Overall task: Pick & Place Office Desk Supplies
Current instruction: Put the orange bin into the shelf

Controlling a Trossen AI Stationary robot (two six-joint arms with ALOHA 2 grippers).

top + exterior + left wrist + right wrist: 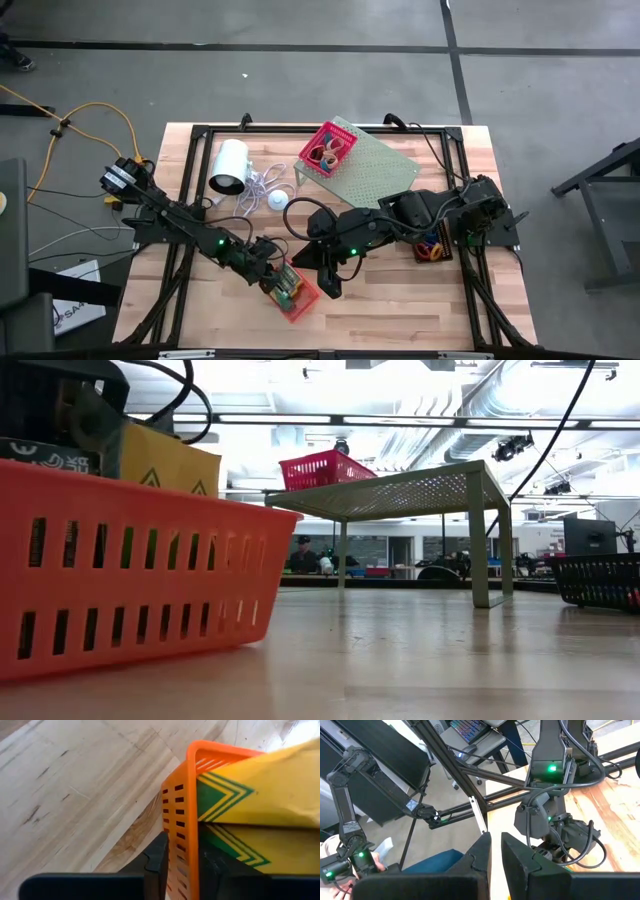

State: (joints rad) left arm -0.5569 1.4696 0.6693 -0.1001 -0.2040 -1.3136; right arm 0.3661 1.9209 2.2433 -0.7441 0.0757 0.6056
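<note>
The red basket (297, 297) sits flat on the table near its front edge, with two yellow-green boxes (255, 785) inside it. My left gripper (182, 845) is at the basket's left end, slightly open, one finger outside the end wall and one inside. My right gripper (495, 840) hangs raised just right of the basket (330, 287), with a narrow gap between its fingers and nothing in it. The pink basket (328, 148), which has loops in it, stands on the green shelf (378, 165). The black basket (432, 247) lies under my right arm. My left gripper straddles the red basket's end wall (180, 820) from above at a slant, the outer finger (156, 865) close against the slotted face and the inner finger (215, 870) beside the boxes. I cannot tell whether either finger touches the wall. The basket rests on the table.
A white cylinder (228, 167) with its cord (262, 185) lies at the back left. The green perforated shelf (420, 490) stands on legs at the back middle. Bare wood shows along the front (400, 320) and at the front left.
</note>
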